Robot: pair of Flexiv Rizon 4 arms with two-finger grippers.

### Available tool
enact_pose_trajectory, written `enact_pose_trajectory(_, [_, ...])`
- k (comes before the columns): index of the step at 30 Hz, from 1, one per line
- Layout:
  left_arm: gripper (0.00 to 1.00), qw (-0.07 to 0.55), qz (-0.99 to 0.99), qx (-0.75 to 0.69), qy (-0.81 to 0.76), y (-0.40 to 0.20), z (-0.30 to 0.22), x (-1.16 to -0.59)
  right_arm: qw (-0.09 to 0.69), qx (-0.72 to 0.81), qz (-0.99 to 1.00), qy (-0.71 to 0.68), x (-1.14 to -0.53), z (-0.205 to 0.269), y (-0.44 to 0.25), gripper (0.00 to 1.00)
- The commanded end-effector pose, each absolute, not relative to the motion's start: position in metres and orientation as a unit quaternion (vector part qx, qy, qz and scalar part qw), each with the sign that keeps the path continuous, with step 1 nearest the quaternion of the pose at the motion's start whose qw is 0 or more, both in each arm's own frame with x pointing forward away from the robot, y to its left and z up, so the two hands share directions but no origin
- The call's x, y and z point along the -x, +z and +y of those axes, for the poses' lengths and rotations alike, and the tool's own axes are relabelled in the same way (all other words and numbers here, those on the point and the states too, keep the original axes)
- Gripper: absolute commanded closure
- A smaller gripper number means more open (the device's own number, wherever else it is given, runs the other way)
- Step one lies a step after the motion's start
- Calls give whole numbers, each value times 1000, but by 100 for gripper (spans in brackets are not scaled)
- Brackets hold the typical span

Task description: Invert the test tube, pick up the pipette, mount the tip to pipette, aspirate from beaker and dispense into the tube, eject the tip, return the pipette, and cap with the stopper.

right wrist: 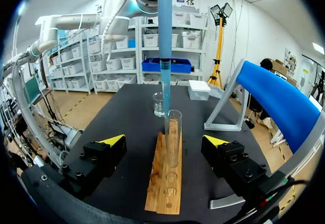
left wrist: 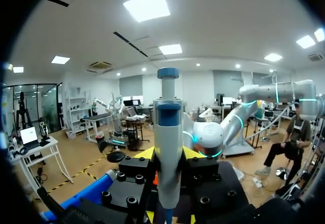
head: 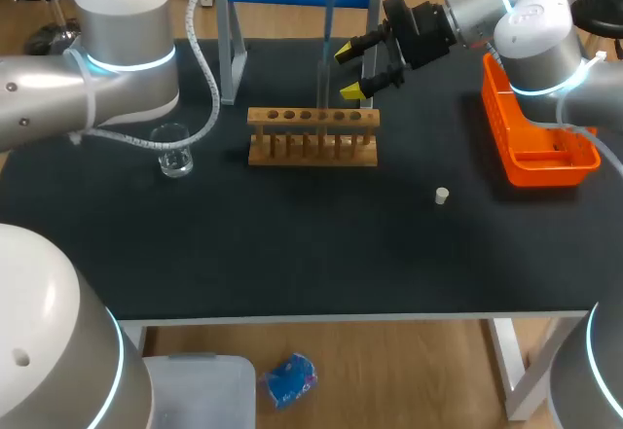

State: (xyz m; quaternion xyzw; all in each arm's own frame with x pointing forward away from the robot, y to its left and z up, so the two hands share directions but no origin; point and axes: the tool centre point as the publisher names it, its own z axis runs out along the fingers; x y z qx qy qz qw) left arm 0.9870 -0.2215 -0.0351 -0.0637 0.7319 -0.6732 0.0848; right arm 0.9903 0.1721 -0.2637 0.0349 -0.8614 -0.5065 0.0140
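- Seems mid-dispense into the test tube (right wrist: 174, 137), upright in the wooden rack (head: 311, 139), with the pipette (left wrist: 168, 148) tip at its mouth.
- Thin glass: probably light, slick, fragile; best taken mid-wall, gently.
- Clamps the pipette body in the left end effector (left wrist: 168, 158), at 12 o'clock above.
- Faces the tube with the right end effector (right wrist: 165, 142), fingers spread, touching nothing.
- Leaves beaker (head: 174, 150) at 9 o'clock of the rack, stopper (head: 442, 195) at 4 o'clock on the bench (head: 292, 254).
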Motion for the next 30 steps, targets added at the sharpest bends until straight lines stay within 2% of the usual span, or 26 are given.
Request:
enact_pose_trajectory(1, [100, 84, 731, 67, -674, -36, -225, -987, 15, -35, -862, -505, -990, 171, -263, 0])
enact_pose_trajectory(18, [100, 88, 723, 68, -682, -37, -229, -991, 15, -35, -862, -505, -990, 171, -263, 0])
enact_pose_trajectory(30, [100, 117, 711, 64, -691, -36, -227, -997, 15, -35, -862, -505, -990, 171, -263, 0])
